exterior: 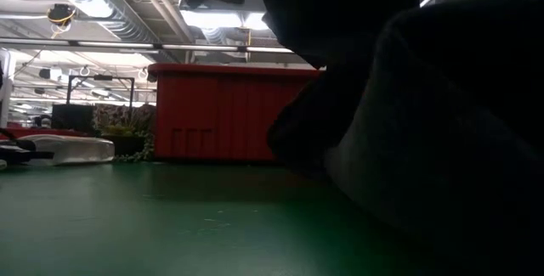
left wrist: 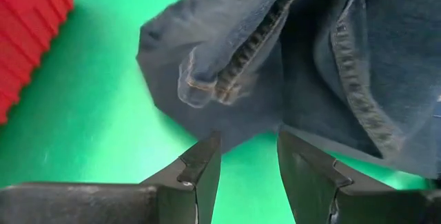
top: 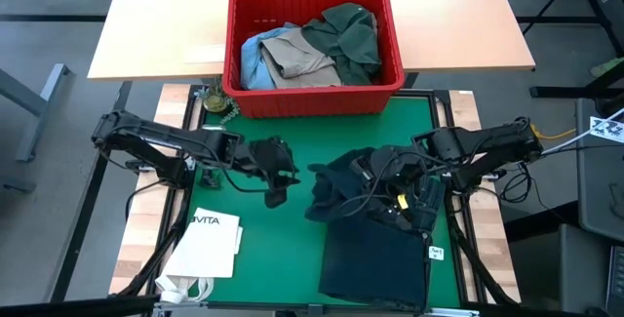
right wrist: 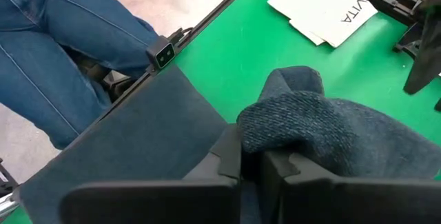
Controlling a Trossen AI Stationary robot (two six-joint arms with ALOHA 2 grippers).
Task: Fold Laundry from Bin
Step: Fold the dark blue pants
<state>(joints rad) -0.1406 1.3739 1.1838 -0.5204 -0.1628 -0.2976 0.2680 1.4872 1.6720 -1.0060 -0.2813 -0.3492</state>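
Dark navy-grey trousers (top: pixel 375 254) lie on the green mat (top: pixel 273 249) at the right. Their lower part lies flat and their upper part (top: pixel 336 185) is bunched. My right gripper (right wrist: pixel 251 145) is shut on a fold of them. My left gripper (left wrist: pixel 248 138) stands open just left of the bunched part, its fingertips short of the cloth edge by the zip fly (left wrist: pixel 248 52) and nothing between them. The red bin (top: pixel 314 54) stands at the mat's far edge and holds light blue, khaki and dark green laundry (top: pixel 322 44). My right gripper pinches a raised fold of the trousers (right wrist: pixel 275 124) between its two fingers. It comes slanting down from the table's right side. The fold bulges out past the fingertips, and the flat part (right wrist: pixel 138 141) lies on the mat toward the near edge.
A white paper bag printed VITA (top: pixel 205 244) lies at the mat's near left. A small green object (top: pixel 216 100) sits left of the bin. A person's legs in jeans (right wrist: pixel 55 38) stand beyond the table's near edge. Bare mat lies between the bag and the trousers.
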